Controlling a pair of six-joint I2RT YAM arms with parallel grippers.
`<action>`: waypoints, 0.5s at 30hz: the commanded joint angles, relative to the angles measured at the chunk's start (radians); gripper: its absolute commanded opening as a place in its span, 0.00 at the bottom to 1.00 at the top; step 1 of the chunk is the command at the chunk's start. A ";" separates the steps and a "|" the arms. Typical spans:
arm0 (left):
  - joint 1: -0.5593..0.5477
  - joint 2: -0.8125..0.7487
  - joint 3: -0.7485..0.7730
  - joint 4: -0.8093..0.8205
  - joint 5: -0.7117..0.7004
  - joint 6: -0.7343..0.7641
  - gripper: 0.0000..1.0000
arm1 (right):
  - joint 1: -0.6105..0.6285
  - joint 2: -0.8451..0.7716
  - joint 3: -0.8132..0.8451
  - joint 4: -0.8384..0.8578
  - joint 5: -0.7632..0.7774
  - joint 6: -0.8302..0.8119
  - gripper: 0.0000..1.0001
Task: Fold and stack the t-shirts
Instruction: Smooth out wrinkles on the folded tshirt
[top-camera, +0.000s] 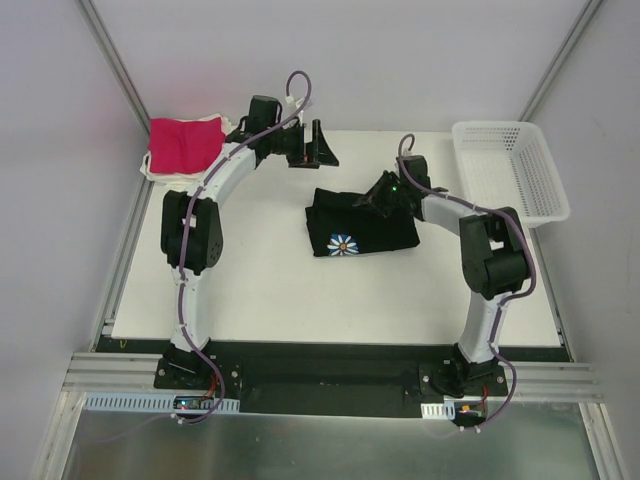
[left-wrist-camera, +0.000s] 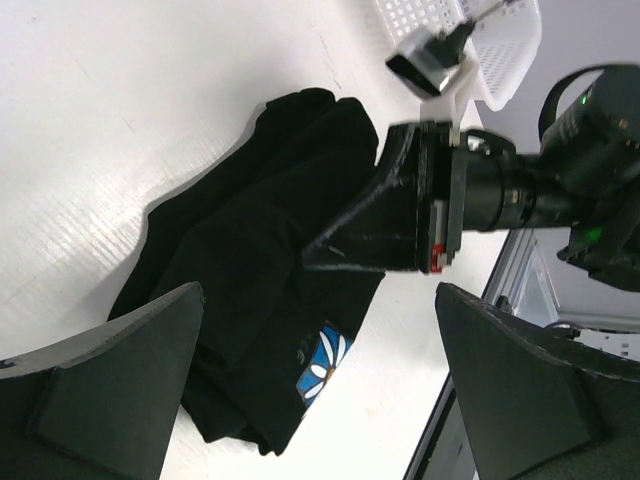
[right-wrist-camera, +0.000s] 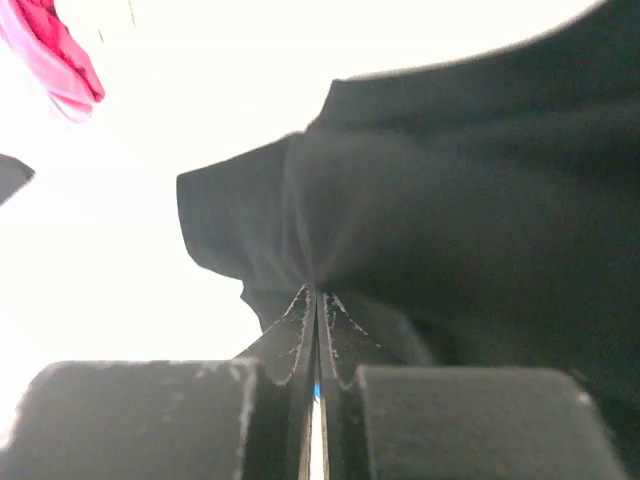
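Black t-shirt (top-camera: 355, 225) lies folded mid-table, daisy print (top-camera: 343, 244) showing at its near-left corner. Right gripper (top-camera: 375, 197) is down on the shirt's far-right part, jaws pinched tight on a pucker of the black cloth. The wrist view shows fabric gathering right into the closed tips. Left gripper (top-camera: 318, 150) hangs above the table (top-camera: 250, 290) toward the far edge, jaws spread wide, holding nothing, apart from the black shirt. Pink t-shirt (top-camera: 185, 142) sits folded at the far-left corner on top of white shirts (top-camera: 150, 172) — only their edges peek out. Mesh basket (top-camera: 497, 127) stands at far right — well apart from both shirt piles.
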 joint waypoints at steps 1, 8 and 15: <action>-0.006 -0.054 -0.009 0.036 0.022 -0.001 0.99 | -0.041 0.098 0.147 -0.048 0.014 -0.061 0.01; -0.004 -0.032 0.000 0.036 0.036 -0.004 0.99 | -0.079 0.149 0.224 -0.055 -0.001 -0.038 0.01; -0.006 -0.003 0.038 0.040 0.076 -0.012 0.99 | -0.101 0.166 0.293 -0.059 0.032 -0.090 0.01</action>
